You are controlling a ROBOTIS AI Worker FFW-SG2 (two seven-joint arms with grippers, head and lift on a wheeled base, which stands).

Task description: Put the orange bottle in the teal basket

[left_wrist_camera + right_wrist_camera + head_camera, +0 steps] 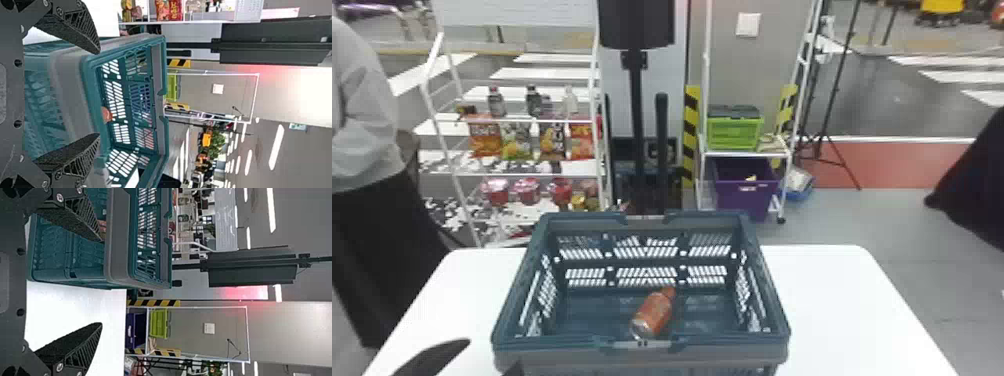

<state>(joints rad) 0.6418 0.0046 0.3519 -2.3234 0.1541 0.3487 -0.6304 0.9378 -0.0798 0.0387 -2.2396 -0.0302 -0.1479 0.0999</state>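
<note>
Since orange bottle (653,314) lies on its side inside teal basket (552,343), close to near wall, neck pointing far and right, job looks done. Both my hands empty, fingers spread: left gripper (100,94) by basket's near left side, right gripper (101,282) by its right side. Main risk is basket, not bottle: careless sweep of either hand could catch rim, drag basket across white table (832,300), and set loose bottle rolling into wall.
</note>
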